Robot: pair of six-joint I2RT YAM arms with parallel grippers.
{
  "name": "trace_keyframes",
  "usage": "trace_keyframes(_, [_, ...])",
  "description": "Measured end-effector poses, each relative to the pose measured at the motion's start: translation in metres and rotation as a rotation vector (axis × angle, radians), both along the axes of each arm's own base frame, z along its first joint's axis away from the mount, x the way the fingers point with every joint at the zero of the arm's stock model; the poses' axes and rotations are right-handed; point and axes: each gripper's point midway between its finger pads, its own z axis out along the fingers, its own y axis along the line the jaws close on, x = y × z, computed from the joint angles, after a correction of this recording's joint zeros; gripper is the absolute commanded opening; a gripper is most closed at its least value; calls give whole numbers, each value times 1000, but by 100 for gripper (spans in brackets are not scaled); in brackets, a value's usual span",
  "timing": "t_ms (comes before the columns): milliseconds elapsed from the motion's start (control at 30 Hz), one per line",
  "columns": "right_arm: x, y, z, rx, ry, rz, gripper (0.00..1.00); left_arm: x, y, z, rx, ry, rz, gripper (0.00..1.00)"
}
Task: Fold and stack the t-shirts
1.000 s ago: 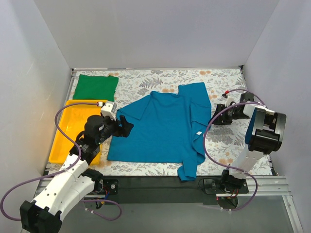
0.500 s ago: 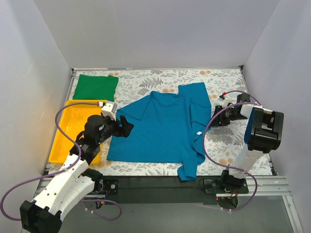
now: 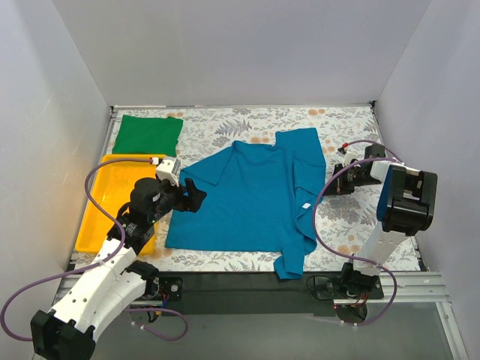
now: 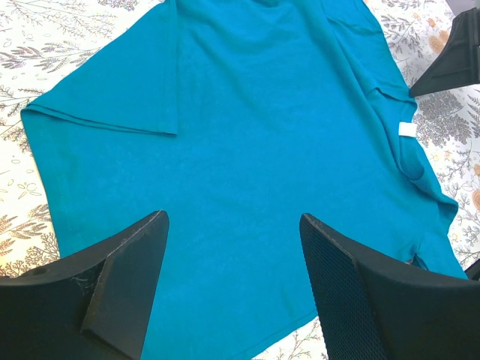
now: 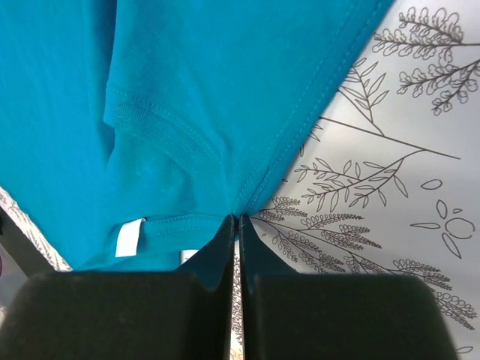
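Cotton like this would probably handle light, limp and slightly stretchy, so a hem or corner looked the best place to pinch it, not the middle of a panel. The teal-blue shirt (image 3: 247,202) lay spread flat just right of the yellow tray (image 3: 101,217), with its far side folded in. The green shirt (image 3: 148,135) sat folded just beyond the tray. The right gripper (image 5: 237,219) was clamped tight at the teal-blue shirt's edge farthest from the tray, apparently nipping the hem. The left gripper (image 4: 232,217) hung spread and empty over the shirt's tray-side part.
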Motion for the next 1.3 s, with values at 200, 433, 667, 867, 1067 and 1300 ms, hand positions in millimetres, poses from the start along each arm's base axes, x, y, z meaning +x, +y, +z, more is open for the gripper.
trace_keyframes(200, [12, -20, 2, -82, -31, -24, 1, 0, 0, 0, 0, 0, 0, 70])
trace_keyframes(433, [43, -72, 24, -331, -173, -87, 1, 0, 0, 0, 3, -2, -2, 70])
trace_keyframes(667, [72, -107, 41, -503, -267, -154, 1, 0, 0, 0, 3, -2, -2, 70])
trace_keyframes(867, [81, -125, 46, -599, -304, -161, 50, 0, 0, 0, 3, -2, -2, 70])
trace_keyframes(1067, [46, -120, 54, -673, -385, -48, 74, 0, 0, 0, 2, -1, -4, 70])
trace_keyframes(1300, [-15, -49, 72, -534, -554, 349, 72, -1, -4, -5, -36, 48, 5, 69])
